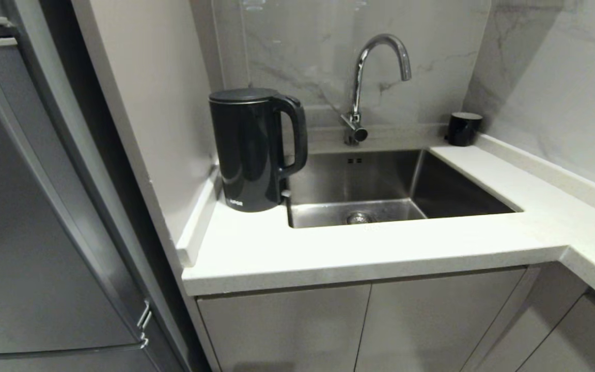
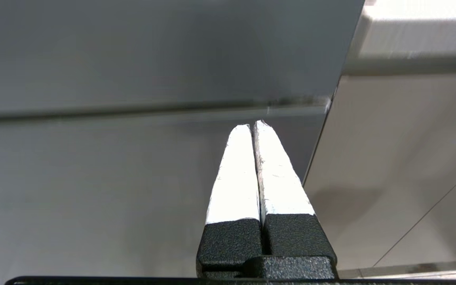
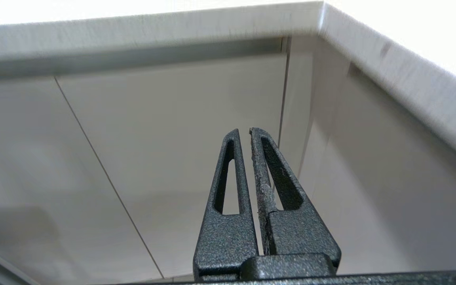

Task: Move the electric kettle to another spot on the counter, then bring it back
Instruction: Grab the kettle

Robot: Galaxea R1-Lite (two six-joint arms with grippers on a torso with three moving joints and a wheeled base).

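Note:
The electric kettle (image 1: 248, 150), tall and glossy black with a loop handle turned toward the sink, stands upright on the white counter (image 1: 359, 248) in its back left corner against the side wall. Neither arm shows in the head view. My left gripper (image 2: 251, 126) hangs below counter height, shut with nothing in it, facing a grey appliance front. My right gripper (image 3: 244, 130) is also low, its black fingers together and holding nothing, in front of the cabinet doors under the counter (image 3: 152, 27) edge.
A steel sink (image 1: 380, 191) with a curved tap (image 1: 364, 88) lies right of the kettle. A small black cup (image 1: 464, 128) stands at the back right. A grey fridge (image 1: 29, 206) fills the left. The counter turns a corner on the right.

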